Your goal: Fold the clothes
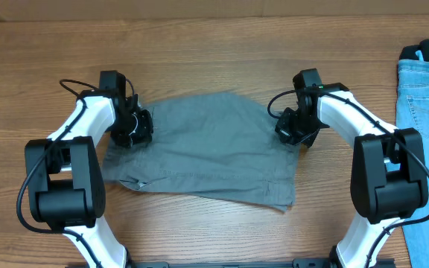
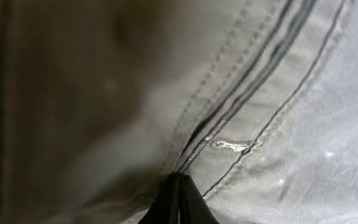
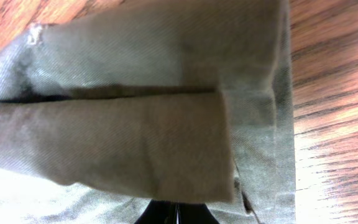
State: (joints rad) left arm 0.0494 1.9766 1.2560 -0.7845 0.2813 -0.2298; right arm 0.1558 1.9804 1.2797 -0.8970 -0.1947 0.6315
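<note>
Left hand (image 2: 178, 202) first: its fingertips are pressed together with no gap, and the grey shorts (image 1: 203, 145) pucker right at the tips, so I judge it is pinching the cloth. At the right hand (image 3: 176, 214) the tips are also closed tight, tucked under the cloth edge, and I read that as a grip on the same garment.

Close up, the fabric is a fine woven cotton, matte with a faint twill grain. On the left side a double-stitched seam (image 2: 241, 93) runs diagonally, with a small frayed patch of thread beside it. On the right a doubled-over flap (image 3: 135, 143) with a straight, square-cornered edge lies over a second layer, and wood grain shows past it at 3 o'clock.

From overhead, the shorts sit at the centre of the surface (image 1: 199, 67), spread as a lopsided, mostly flat panel. The left hand is at their 10 o'clock corner and the right hand at their 2 o'clock corner. I see the body already folded in half, one leg over the other, so I'd call this past the start: corners taken, the first fold already made.

Farthest out, at the 3 o'clock edge, light blue denim jeans (image 1: 427, 134) lie long and flat, well apart from both hands. They look untouched and are left to do.
</note>
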